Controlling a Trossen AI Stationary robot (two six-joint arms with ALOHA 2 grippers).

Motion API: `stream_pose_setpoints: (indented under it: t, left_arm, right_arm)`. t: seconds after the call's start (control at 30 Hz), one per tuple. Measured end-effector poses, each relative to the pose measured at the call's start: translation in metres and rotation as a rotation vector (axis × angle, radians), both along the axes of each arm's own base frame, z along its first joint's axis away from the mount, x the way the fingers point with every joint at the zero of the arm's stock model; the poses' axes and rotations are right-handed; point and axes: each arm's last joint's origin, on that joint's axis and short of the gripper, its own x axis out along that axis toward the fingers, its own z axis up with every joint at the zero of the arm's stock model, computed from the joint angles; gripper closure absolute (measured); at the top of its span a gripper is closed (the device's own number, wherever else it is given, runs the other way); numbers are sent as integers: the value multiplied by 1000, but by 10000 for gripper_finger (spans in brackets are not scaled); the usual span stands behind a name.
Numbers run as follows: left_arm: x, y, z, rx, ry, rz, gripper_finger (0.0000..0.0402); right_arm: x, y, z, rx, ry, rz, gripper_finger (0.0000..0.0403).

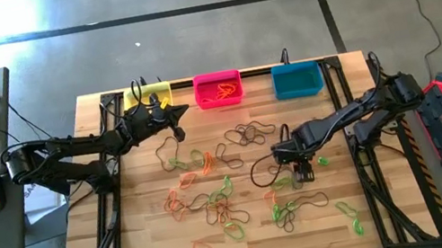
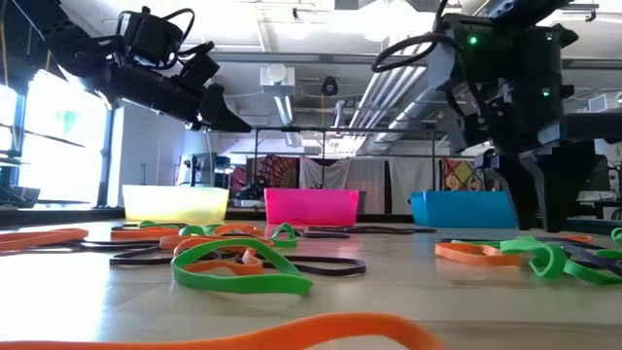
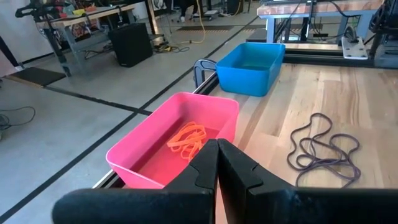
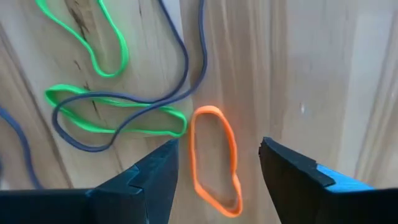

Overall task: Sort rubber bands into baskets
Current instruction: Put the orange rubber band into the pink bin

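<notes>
Right gripper (image 4: 217,165) partly open, pointing down, straddling orange rubber band (image 4: 214,158); left gripper (image 3: 216,165) closed, empty.

Overhead view angled down, low view level across table (image 2: 87,292), wrist views close, all sharing tabletop

Baskets (image 1: 220,89) along table's (image 1: 151,246) far edge, rubber bands (image 1: 216,200) before them.

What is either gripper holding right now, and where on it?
Nothing. The right gripper stands open over an orange rubber band on the table; the left gripper is shut and empty near the pink basket.
</notes>
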Motion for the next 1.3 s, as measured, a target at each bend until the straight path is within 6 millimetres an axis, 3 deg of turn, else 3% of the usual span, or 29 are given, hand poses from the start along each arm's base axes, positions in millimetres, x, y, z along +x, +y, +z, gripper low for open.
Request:
stream_pose_setpoints:
  t: [0.4, 0.5, 0.73, 1.03, 1.3]
  left_arm:
    - [0, 0, 0, 1, 1, 5, 401]
    - [0, 0, 0, 1, 1, 6, 401]
    - [0, 0, 0, 1, 1, 7, 401]
    - [0, 0, 0, -36, -20, 15, 401]
    - [2, -2, 4, -106, -110, -57, 401]
  right_arm:
    - [-15, 0, -20, 33, 23, -5, 207]
    - [-15, 0, -21, 33, 19, -4, 243]
    - [-13, 2, -20, 71, 17, 18, 388]
    - [17, -6, 9, 18, -123, 47, 400]
    - [56, -57, 28, -26, -525, -51, 402]
